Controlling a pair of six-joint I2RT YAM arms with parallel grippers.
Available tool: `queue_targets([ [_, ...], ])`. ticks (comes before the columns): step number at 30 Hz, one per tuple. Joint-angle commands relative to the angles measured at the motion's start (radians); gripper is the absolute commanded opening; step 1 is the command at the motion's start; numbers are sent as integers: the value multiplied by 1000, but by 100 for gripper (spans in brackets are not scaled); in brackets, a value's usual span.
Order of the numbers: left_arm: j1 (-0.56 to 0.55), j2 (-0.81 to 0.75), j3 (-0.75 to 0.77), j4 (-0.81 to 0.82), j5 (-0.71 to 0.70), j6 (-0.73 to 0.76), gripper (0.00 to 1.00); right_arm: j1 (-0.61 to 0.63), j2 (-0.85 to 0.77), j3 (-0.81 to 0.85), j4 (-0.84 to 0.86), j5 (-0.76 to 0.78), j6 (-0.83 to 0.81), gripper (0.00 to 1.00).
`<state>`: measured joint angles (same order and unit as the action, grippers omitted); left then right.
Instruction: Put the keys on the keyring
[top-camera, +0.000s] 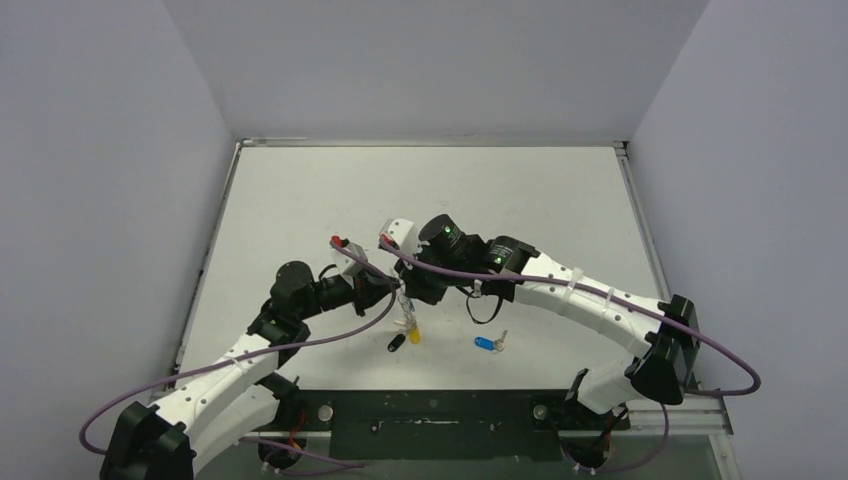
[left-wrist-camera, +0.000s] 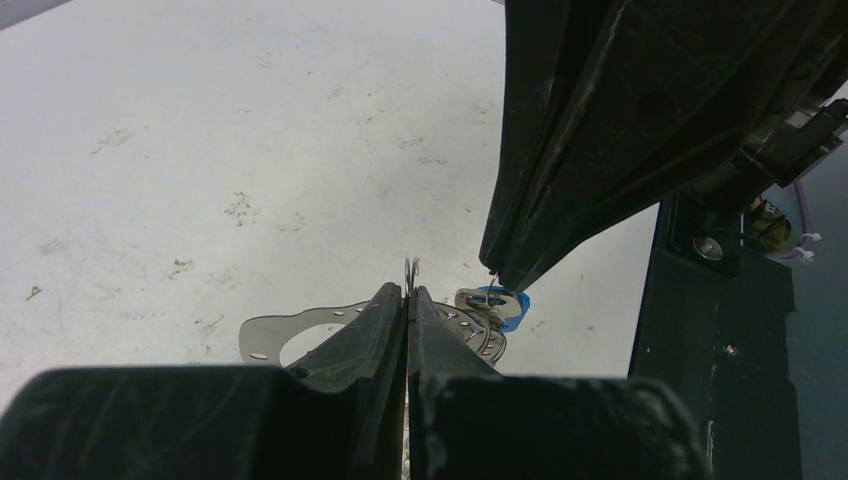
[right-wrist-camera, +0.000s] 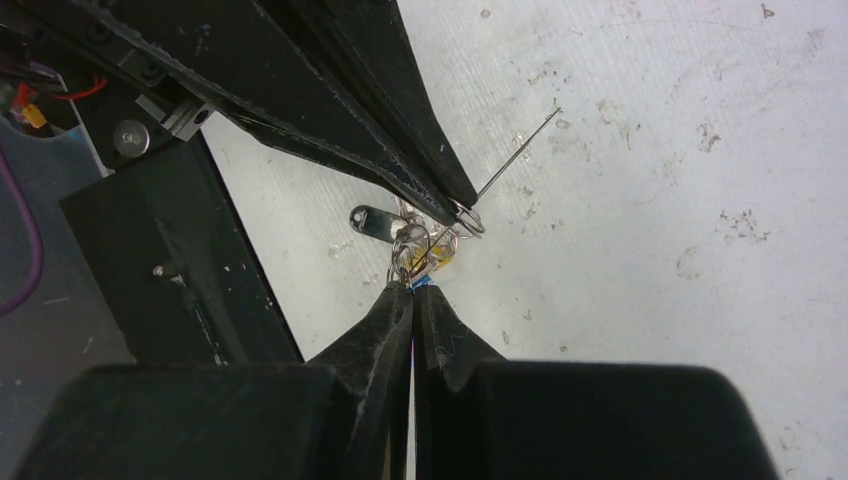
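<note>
The left arm (top-camera: 225, 375) and right arm (top-camera: 590, 300) wear white shells between black joints, each trailing a looping purple cable (top-camera: 300, 347). Green lights (top-camera: 446, 232) glow on the right wrist. The left claw (left-wrist-camera: 407, 298) and right claw (right-wrist-camera: 412, 292) are scuffed matte-black wedges.

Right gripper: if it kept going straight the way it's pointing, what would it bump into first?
The right gripper has the keys right at its tips. Straight on, it would probably meet the left gripper first, which pinches the keyring wire; depth is unclear.

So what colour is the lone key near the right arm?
The key is blue; top external view shows best.
</note>
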<state>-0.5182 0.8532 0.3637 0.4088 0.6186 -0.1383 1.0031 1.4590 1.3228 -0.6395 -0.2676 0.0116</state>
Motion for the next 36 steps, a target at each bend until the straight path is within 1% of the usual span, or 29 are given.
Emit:
queue_targets([
  [1, -6, -15, 36, 73, 22, -9, 0, 8, 10, 46, 6, 54, -27, 0],
  [13, -7, -18, 28, 81, 29, -22, 0, 20, 25, 72, 36, 73, -12, 0],
  [23, -8, -17, 26, 85, 35, -35, 0, 33, 53, 100, 38, 120, -12, 0],
  [36, -8, -15, 24, 90, 35, -35, 0, 35, 14, 90, 66, 156, 15, 0],
])
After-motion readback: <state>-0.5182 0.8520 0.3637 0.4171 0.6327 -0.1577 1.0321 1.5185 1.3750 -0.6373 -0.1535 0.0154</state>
